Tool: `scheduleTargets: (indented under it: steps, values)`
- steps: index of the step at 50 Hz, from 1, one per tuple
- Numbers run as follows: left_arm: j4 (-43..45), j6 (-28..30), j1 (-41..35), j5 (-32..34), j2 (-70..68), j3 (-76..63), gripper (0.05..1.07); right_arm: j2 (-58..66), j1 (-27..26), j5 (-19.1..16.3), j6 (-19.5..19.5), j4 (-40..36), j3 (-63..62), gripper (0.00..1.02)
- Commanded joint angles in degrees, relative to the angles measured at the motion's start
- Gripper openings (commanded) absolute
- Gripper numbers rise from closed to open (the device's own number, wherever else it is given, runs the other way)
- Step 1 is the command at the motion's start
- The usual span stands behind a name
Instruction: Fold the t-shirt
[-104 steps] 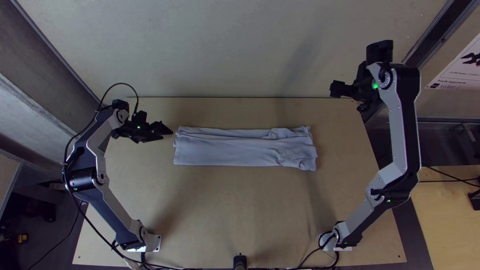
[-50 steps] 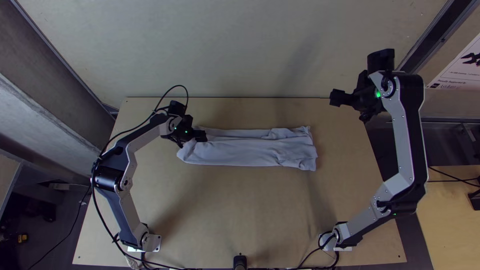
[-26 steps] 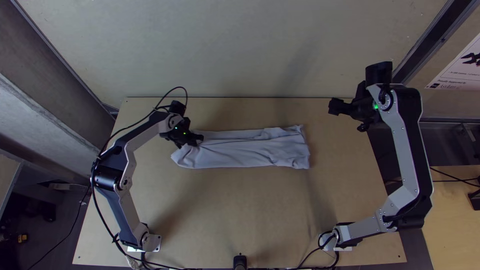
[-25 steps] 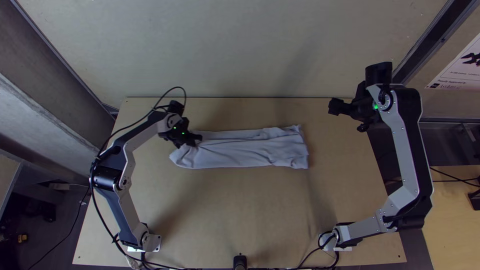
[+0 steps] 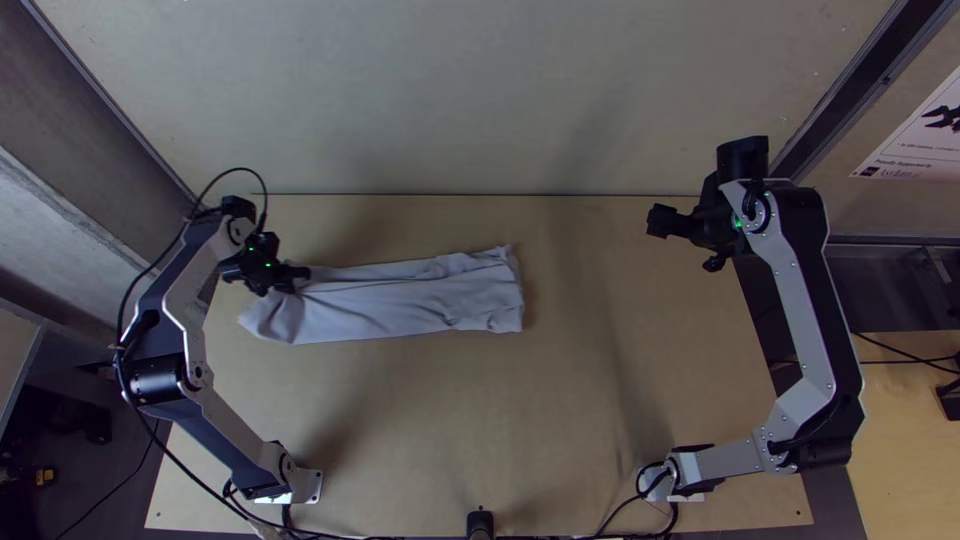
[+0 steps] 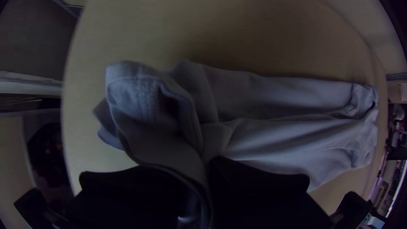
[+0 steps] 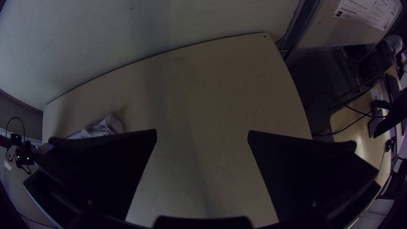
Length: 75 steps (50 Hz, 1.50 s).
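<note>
- Top view: t-shirt (image 5: pixel 420 295) lay in a long, creased strip on the table (image 5: pixel 480 420), nearer the left arm.
- Left gripper (image 5: pixel 302 273): closed, pinching cloth at the strip's left end.
- Right gripper (image 5: pixel 654 221): wide open, well apart from the cloth.

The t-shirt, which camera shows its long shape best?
The top view, because the t-shirt lies there as one long folded strip, nearly all uncovered. The left wrist view shows its folds close up, with one part pinched in the left pincer. The right wrist view shows one crumpled end, far off, partly hidden.
</note>
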Motion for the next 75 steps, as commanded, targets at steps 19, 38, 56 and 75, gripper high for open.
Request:
scheduleTargets:
  steps: [19,38,56,75]
  values:
    - [-11.8,7.4,0.0,-12.8,-5.1,16.1,0.08,-3.3,0.4,-0.1,1.0,1.2,-3.2,0.98]
    - [-23.5,1.7,-15.6,-14.6,-1.9,28.2,0.08,-5.5,-2.0,-0.1,0.7,2.8,-6.9,0.98]
    - [-24.9,-5.4,-28.2,-15.0,4.1,32.0,0.08,-6.8,-4.2,-0.1,-0.1,3.5,-8.9,0.99]
    - [-25.3,-13.1,-38.4,-12.4,14.4,39.5,0.08,-10.1,-3.8,-0.2,0.5,5.4,-14.4,0.99]
